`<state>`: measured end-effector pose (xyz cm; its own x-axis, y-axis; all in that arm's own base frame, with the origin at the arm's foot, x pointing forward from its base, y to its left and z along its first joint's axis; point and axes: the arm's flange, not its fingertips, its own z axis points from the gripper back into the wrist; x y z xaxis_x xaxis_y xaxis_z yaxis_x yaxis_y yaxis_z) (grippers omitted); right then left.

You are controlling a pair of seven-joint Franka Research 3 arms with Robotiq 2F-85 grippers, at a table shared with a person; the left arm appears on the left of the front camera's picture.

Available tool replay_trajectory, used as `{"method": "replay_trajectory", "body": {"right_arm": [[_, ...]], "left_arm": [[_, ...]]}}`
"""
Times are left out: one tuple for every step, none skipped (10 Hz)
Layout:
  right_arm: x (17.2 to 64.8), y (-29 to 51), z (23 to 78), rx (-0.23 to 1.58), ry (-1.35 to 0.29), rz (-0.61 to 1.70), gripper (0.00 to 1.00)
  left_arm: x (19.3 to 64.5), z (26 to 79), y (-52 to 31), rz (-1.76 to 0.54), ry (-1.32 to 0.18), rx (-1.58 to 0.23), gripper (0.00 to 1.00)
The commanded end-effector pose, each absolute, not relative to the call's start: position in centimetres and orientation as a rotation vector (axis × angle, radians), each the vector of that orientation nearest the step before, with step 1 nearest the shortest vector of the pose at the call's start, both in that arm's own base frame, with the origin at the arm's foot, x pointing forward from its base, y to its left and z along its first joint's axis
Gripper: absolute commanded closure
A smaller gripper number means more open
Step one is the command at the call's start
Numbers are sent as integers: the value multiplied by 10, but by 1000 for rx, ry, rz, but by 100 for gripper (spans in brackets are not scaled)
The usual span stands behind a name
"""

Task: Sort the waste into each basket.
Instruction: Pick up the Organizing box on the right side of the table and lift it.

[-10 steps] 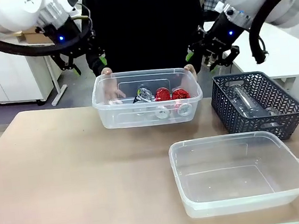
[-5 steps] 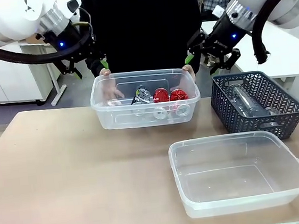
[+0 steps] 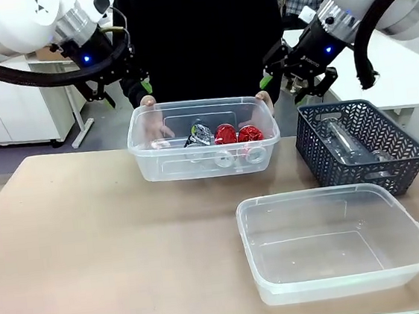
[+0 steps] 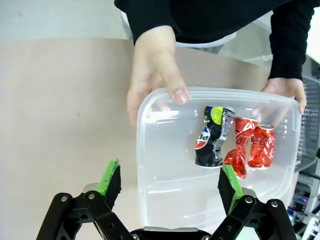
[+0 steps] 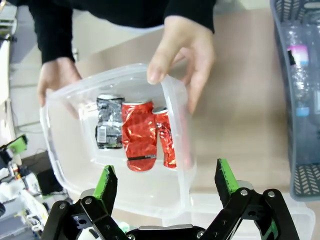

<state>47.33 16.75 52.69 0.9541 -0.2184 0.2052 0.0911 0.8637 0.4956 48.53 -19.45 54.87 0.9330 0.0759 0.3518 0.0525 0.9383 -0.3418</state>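
Now my left pincer [image 3: 125, 91] hangs wide open and empty above the far tub [image 3: 205, 160] — a person's hands [image 4: 152, 70] grip its two ends. I see crushed cans [image 3: 227, 135] lying inside it. My right pincer [image 3: 289, 76], also spread and empty, hovers beside the blue basket [image 3: 360, 147] with a bottle [image 3: 343, 141]; the near tub [image 3: 335, 242] rests on the desk [image 3: 99, 251].

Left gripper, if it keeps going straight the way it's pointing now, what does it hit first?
Probably the near rim of the clear tub the person's hands hold. The open left gripper straddles that rim in its wrist view, with the crushed cans farther in. Depth is unclear.
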Motion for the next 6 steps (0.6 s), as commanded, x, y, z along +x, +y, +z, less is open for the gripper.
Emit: {"method": "replay_trajectory", "body": {"right_arm": [[440,120,558,494,-207,-112,0],[395,79,584,427,-215,-22,0],[349,42,600,341,-267,-38,0],[312,13,598,171,-279,-113,0],[287,-5,585,113,-222,-96,0],[291,-1,568,108,-217,-94,0]], "left_arm": [[470,584,-190,-4,-294,-355,0],[432,611,-186,4,-274,-334,0],[384,623,-182,10,-239,-288,0],[342,619,-180,-17,-200,-289,0],[321,604,-187,-93,-119,-375,0],[333,584,-201,-95,-75,-365,0]]}}
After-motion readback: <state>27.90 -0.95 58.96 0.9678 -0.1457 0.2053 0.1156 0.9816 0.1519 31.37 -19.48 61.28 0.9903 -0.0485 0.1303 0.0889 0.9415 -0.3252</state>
